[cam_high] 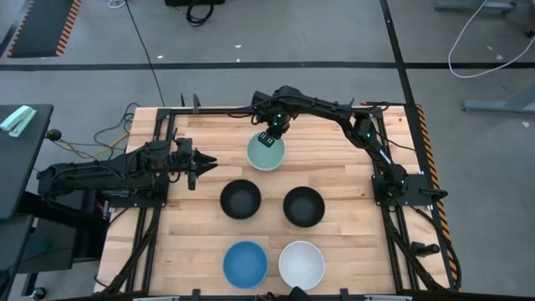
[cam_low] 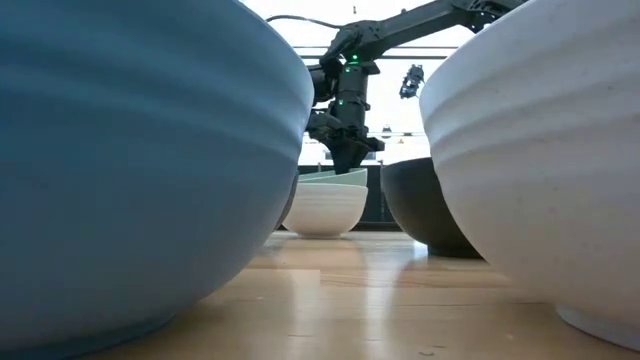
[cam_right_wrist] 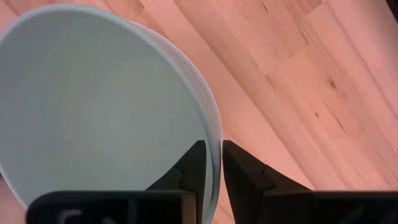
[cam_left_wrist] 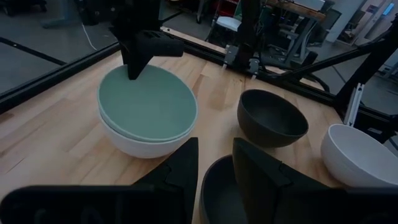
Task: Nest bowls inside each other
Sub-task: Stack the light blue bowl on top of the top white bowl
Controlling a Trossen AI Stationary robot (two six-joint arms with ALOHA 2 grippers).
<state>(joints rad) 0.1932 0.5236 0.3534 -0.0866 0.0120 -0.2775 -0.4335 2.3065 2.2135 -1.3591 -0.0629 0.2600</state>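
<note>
Blue bowl looms nearest; the right gripper, jaws apparently apart, straddles the mint green bowl nested in a white bowl. Left gripper, jaws apart, waits. Next: lift clear.

We stood in a robotics lab: grey concrete floor, loose cables, hazard-striped mat, framed wooden surface.

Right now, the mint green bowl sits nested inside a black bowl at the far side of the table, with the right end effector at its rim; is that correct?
Not quite: the mint green bowl sits nested inside a white bowl, not a black one, as the left wrist view shows. The rest stands: it is at the table's far side, with the right end effector at its rim.
</note>
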